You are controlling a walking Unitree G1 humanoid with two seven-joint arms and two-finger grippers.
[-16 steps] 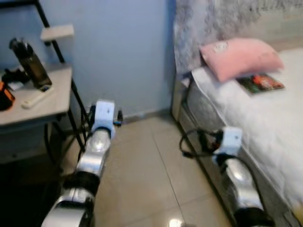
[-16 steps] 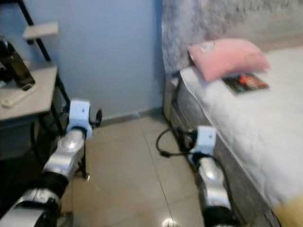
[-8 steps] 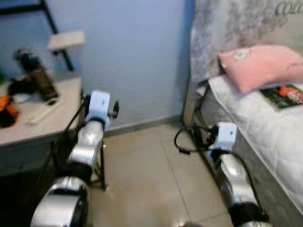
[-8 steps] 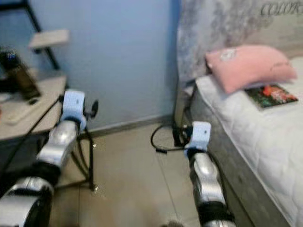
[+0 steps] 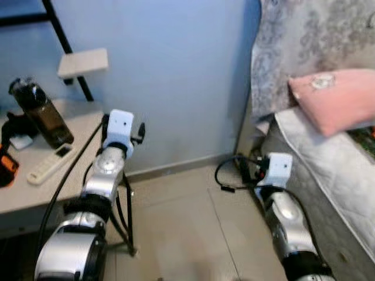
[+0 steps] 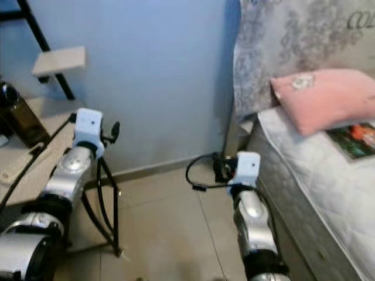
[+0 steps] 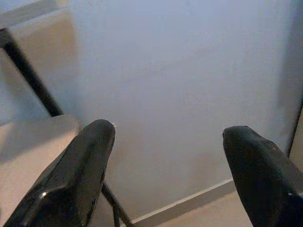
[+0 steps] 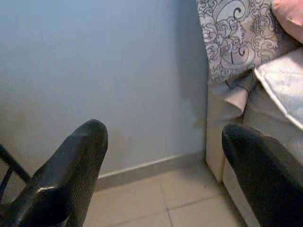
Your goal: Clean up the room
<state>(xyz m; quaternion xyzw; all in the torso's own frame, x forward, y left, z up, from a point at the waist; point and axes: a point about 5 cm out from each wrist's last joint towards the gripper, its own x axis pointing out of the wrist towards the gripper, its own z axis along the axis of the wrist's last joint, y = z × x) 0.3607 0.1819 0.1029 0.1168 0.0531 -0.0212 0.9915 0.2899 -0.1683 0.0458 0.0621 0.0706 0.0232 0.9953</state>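
Left eye view faces a pale blue wall [image 5: 176,76] in a bedroom corner, above a beige tiled floor [image 5: 176,228]. On the robot's left stands a light grey desk [image 5: 23,193] on thin black metal legs. On the desk lie a dark brown bottle with a black cap [image 5: 38,114], upright; a white remote control [image 5: 50,165], just beside the bottle's base; an orange and black object [image 5: 6,170] at the picture's edge; and a small black item [image 5: 12,126] that is too blurred to make out. A small pale shelf [image 5: 83,61] sits on a slanted black bar above the desk.

On the robot's right is a bed with a white quilted mattress [image 5: 343,175], a pink pillow [image 5: 334,105] at its head, and a grey patterned fabric [image 5: 304,41] hanging behind it. A colourful book or magazine [image 6: 357,139] lies on the mattress just beside the pillow.

Both silver arms reach forward over the floor. The left pincer [image 7: 163,175] is released, its two black fingers [image 7: 75,179] spread wide apart, aimed at the wall beside the desk edge; the bottle and remote lie to its left, apart from it. The right pincer [image 8: 168,175] is likewise spread wide and grasps nothing, aimed at the wall by the bed's corner; the pillow lies to its right, well apart.
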